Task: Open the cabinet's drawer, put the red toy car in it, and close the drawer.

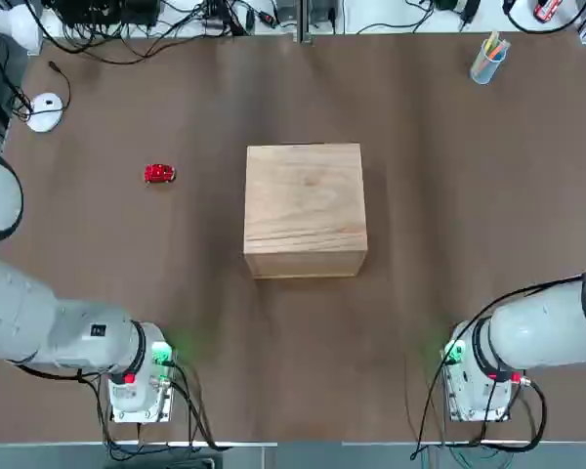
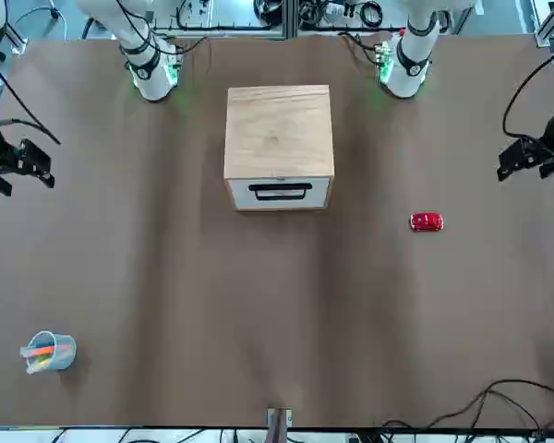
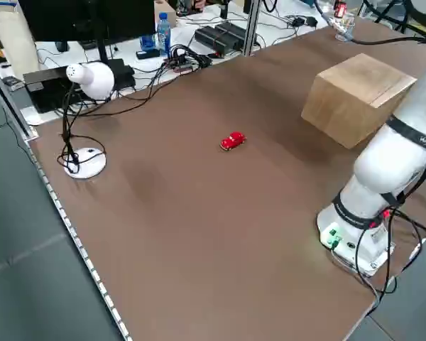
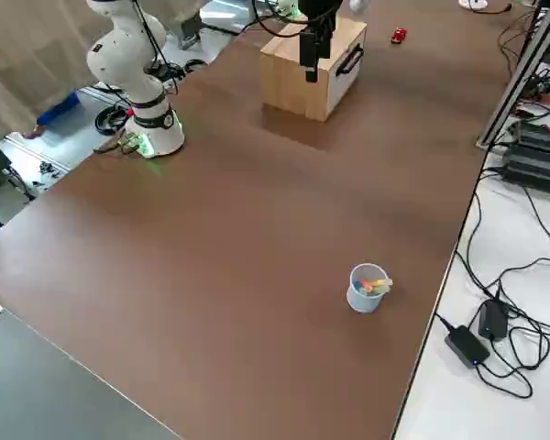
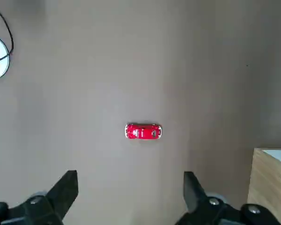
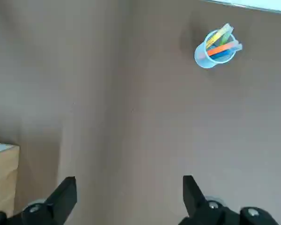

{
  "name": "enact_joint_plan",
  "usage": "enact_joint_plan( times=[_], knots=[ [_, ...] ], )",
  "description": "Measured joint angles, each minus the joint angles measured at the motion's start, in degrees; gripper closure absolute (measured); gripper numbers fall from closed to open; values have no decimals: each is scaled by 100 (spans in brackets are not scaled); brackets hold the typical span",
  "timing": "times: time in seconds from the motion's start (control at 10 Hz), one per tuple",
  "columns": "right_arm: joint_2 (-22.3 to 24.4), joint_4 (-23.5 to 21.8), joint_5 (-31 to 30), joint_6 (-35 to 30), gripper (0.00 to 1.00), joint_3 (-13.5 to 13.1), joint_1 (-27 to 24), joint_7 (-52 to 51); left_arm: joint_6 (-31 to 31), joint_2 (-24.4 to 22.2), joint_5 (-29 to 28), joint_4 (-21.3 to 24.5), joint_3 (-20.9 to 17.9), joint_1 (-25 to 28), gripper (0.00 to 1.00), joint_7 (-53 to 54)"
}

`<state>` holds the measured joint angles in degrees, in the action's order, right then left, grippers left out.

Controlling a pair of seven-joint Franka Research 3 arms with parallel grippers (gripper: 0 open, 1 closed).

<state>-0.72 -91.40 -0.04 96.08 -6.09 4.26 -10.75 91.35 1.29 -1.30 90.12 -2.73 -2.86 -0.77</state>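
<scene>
Left gripper (image 5: pixel 131 174): mine, raised over the left part of the table, its two fingers wide apart with nothing between them.
Right gripper (image 6: pixel 129 180): my other one, raised over the right part, fingers also spread and holding nothing.
Cabinet (image 1: pixel 306 200): a plain pale wooden box, mid-table, between my arms.
Red toy car (image 1: pixel 160 174): small and glossy, upright on the brown table (image 1: pixel 303 371), to the left of the cabinet and well apart from it. I judged that an off-centre pinch could have tipped it or sent it rolling.
Drawer (image 2: pixel 277 204): shut, on the cabinet's far side, facing away from my bases.
Black handle (image 2: pixel 280 197): across the drawer's white front. Reaching over to it, I risked knocking the box's top edge; a crooked pull could have dragged the whole cabinet, a shallow grip slipped off.
Later danger: a drawer opened too little might have let the car catch on its rim; a hard closing push might have shoved the box.
Pen cup (image 1: pixel 483 68): far right, clear of the job.
</scene>
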Motion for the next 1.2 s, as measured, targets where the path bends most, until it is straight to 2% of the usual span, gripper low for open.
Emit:
enact_joint_plan(
  times=[0.4, 0.7, 0.9, 1.1, 1.2],
  knots=[
    [0, -2, 0, -2, 0, 2, 12, 0, 0, 0, 0, -2, 0, 2, 1, 0],
    [-62, -49, 0, -2, 0, 24, 279, 1, 0, -1, 2, -79, 79, -7, 1, -333],
    [-351, -73, 0, 170, 0, 42, 579, 9, -2, 20, 2, -88, 443, -17, 2, -738],
    [-775, -72, -1, 423, 0, 55, 985, 24, -7, 116, 2, -73, 970, -29, 7, -883],
    [-976, -68, -1, 477, 0, 57, 1139, 30, -9, 159, 2, -62, 1231, -33, 14, -1020]
  ],
)
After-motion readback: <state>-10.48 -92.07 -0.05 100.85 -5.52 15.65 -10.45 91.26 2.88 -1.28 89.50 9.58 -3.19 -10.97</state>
